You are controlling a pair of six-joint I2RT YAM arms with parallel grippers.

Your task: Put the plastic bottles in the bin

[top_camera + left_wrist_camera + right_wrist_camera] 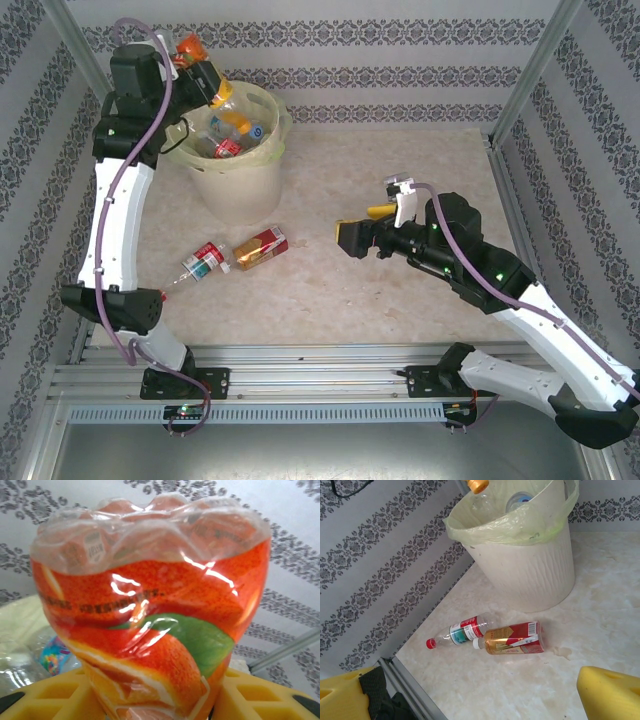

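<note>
The left gripper [203, 78] is closed partway around the body of an orange-labelled bottle [150, 620]. It holds the bottle tilted above the far-left rim of the bin [262, 165], with the orange cap [479, 485] pointing down into it. Other bottles [232, 135] already lie inside the bin. The right gripper [475, 700] is wide open and empty, well to the right of the bin.

On the worktop [380, 300], just in front of the bin, a red-capped bottle [460, 630] and a white-capped bottle [512, 639] lie side by side, apparently touching. They look light, thin-walled and slick (the film labels shine), so they would likely crush or roll easily. The safest hold is probably across the mid-body, square to the bottle's length.
</note>
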